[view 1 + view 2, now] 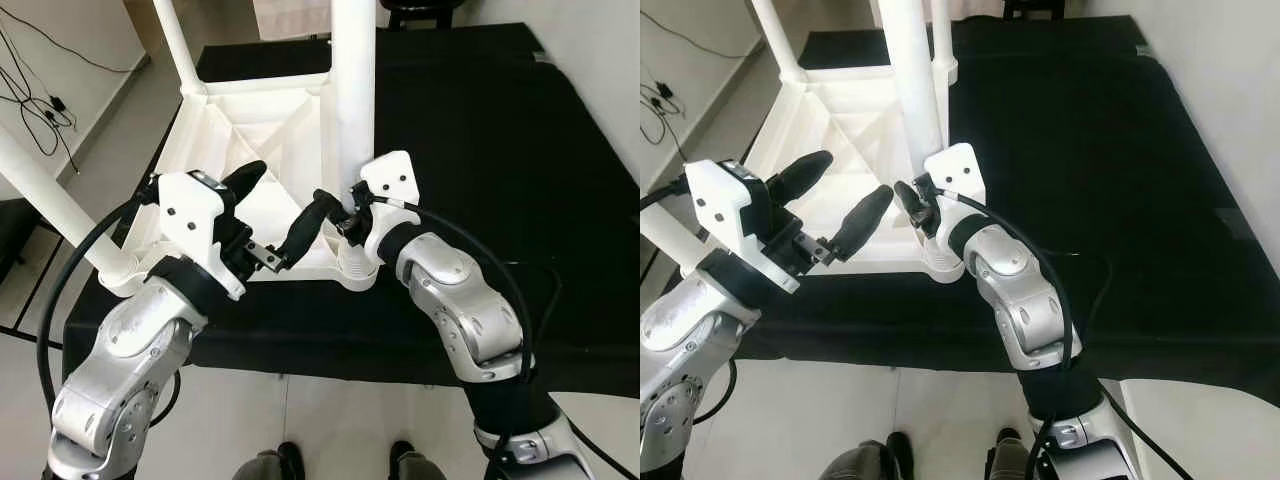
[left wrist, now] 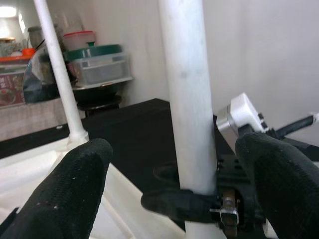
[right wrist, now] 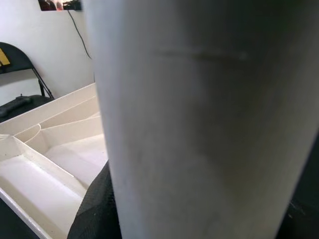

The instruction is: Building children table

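Centre of the left eye view: white plastic table top (image 1: pixel 255 150), flipped underside-up on a black mat (image 1: pixel 480 130), ribbed diagonal webbing and raised rim exposed. Near corner socket carrying a smooth white tubular leg (image 1: pixel 352 90), upright, running out the top of frame. Second leg (image 1: pixel 176 42) at the far left corner, thinner-looking, tilted toward upper left; third leg (image 1: pixel 48 196) slanting out at the left edge from the near left corner.

Right gripper (image 1: pixel 338 215) clenched on the near leg just above its socket: black finger (image 2: pixel 174 204) wrapped across the tube in the left wrist view, white housing pressed against the tube's right side. Right wrist view mostly blocked by the tube surface, matte with faint scuffs; tray-like ribs of the underside at lower left.

Left gripper (image 1: pixel 275 205) released, fingers (image 1: pixel 865 222) spread wide over the underside, left of the near leg, not touching it. Fingers long, black, textured rubber look.

Around: black cables (image 1: pixel 35 95) against white wall, upper left. Dark shoes (image 1: pixel 290 460) at bottom centre. Stacked lidded containers (image 2: pixel 97 62) on a round dark stand in the upper left of the left wrist view. Folding chair (image 3: pixel 20 74) against white wall, left of the right wrist view.
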Tool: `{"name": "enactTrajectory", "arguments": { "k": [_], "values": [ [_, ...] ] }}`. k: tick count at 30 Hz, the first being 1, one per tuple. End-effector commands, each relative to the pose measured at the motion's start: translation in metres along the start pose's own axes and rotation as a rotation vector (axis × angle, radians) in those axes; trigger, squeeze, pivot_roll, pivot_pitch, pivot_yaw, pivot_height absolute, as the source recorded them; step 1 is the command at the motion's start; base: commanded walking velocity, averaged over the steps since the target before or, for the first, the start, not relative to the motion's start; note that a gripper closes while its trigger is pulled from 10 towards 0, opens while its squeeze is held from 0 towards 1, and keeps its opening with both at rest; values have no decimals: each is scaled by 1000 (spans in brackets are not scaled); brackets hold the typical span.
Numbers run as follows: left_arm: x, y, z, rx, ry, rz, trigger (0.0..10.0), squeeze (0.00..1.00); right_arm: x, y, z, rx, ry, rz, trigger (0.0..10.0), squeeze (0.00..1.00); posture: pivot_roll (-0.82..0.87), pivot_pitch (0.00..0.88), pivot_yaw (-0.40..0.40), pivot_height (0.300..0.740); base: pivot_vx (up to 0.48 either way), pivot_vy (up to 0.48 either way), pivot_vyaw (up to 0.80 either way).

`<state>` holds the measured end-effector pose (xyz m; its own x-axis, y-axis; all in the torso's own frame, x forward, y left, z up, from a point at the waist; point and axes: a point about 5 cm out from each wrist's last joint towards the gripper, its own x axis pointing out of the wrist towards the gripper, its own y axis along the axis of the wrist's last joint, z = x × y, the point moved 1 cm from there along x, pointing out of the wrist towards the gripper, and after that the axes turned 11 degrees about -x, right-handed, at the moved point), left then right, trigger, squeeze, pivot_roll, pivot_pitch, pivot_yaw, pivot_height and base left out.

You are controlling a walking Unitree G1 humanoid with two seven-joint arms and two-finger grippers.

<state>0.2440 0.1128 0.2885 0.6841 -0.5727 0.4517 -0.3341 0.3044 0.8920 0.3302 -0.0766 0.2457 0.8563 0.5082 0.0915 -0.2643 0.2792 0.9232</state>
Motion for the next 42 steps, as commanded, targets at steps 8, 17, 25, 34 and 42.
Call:
{"name": "enactTrajectory", "arguments": {
  "k": [8, 17, 25, 34, 42],
  "values": [
    [28, 17, -18, 46, 17, 51, 10000, 0, -7, -11, -8, 62, 37, 11, 10000, 0, -61, 198, 101, 740, 0, 0, 0],
    [55, 19, -21, -6, -39, 85, 10000, 0, -13, -12, -13, 114, 15, 31, 10000, 0, -71, 205, 134, 740, 0, 0, 0],
    [63, 18, -10, -135, -149, 85, 10000, 0, -13, -12, -19, 116, 36, 39, 10000, 0, -62, 211, 136, 740, 0, 0, 0],
    [69, 25, 15, -191, -417, 32, 10000, 0, -10, -3, -31, 105, 104, 80, 10000, 0, -56, 214, 139, 740, 0, 0, 0],
    [75, 24, 5, -155, -366, 17, 10000, 0, -15, 10, -49, 67, 237, 165, 10000, 0, -59, 207, 142, 740, 0, 0, 0]
  ]
}}
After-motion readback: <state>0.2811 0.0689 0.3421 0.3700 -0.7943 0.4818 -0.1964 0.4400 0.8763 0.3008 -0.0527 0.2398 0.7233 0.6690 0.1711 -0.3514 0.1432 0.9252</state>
